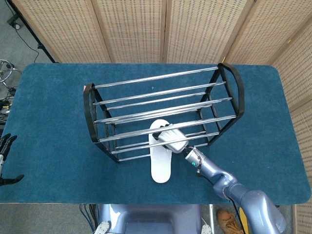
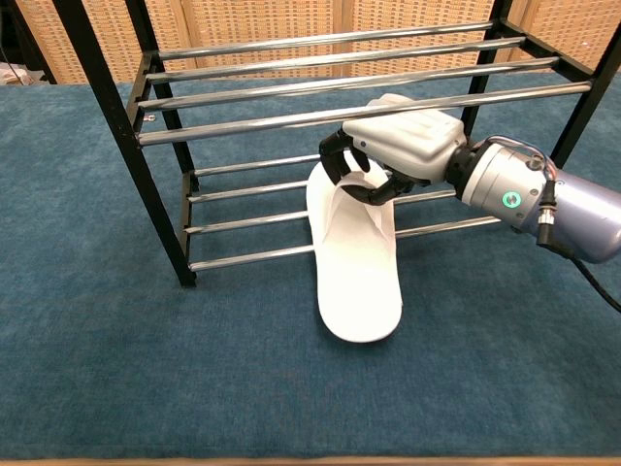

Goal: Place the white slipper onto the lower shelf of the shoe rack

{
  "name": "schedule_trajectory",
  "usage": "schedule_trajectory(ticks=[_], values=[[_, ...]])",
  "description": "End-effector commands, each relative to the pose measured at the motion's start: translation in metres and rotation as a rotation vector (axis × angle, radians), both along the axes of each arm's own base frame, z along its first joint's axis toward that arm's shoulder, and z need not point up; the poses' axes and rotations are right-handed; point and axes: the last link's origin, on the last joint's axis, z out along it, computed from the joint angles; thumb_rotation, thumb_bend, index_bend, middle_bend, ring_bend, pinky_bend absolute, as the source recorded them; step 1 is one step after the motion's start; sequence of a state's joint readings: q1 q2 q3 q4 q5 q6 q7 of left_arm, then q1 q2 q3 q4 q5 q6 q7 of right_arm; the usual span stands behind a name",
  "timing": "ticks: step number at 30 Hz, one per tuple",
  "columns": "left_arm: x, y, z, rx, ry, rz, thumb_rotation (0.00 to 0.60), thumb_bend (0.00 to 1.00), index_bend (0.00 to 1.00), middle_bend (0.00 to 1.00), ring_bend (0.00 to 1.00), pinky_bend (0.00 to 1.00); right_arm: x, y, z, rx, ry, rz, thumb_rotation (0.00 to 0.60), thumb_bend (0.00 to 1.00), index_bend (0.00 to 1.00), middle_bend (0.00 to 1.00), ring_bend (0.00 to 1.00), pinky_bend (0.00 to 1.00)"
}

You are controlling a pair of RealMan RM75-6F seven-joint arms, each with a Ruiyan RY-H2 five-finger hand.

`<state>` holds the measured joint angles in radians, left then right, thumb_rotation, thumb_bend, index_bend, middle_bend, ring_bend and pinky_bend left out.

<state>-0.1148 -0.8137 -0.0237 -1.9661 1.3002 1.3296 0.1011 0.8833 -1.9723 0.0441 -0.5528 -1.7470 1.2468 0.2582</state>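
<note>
Head view, far left edge: left hand [image 1: 6,161] hangs beside the near left corner of the table [image 1: 44,122], over the blue cloth, dark fingers spread apart, nothing in them; it does not show in the chest view. Table is covered in blue carpet-like cloth; woven screen panels [image 1: 131,29] stand behind the far edge. Shoe rack [image 1: 161,114] sits mid-table, black end frames, chrome bars in two tiers, long axis running left to right and slightly skewed, right end farther away. White slipper [image 2: 355,254] lies at the near side of the rack, about centre: its toe end rests over the near bars of the lower shelf [image 2: 252,218], under the upper tier, while the heel end hangs out past the near bar in the air above the cloth, so the slipper is tilted, partly on the shelf and partly off. Right hand [image 2: 393,155] reaches in from the right between the two tiers, back of the hand just under the near upper bar, dark fingers [image 2: 340,160] curled around the slipper's strap at the toe end, holding it. Right forearm runs off toward the near right corner, a small green light showing on the wrist [image 2: 505,189].
</note>
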Motion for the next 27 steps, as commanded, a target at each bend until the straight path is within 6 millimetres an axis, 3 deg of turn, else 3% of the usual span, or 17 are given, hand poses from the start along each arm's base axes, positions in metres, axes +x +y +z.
schedule_trajectory(ticks=[1,27], values=[[0.000,0.000,0.000,0.002,-0.001,0.002,0.600,0.08,0.00,0.00,0.00,0.00,0.004,-0.002,-0.003,0.007,0.004,0.006,0.600,0.55,0.63,0.55,0.58,0.71],[-0.007,0.003,-0.001,-0.001,0.011,0.034,0.600,0.08,0.00,0.00,0.00,0.00,0.023,-0.028,-0.006,-0.012,0.031,0.013,0.600,0.55,0.63,0.55,0.58,0.71]])
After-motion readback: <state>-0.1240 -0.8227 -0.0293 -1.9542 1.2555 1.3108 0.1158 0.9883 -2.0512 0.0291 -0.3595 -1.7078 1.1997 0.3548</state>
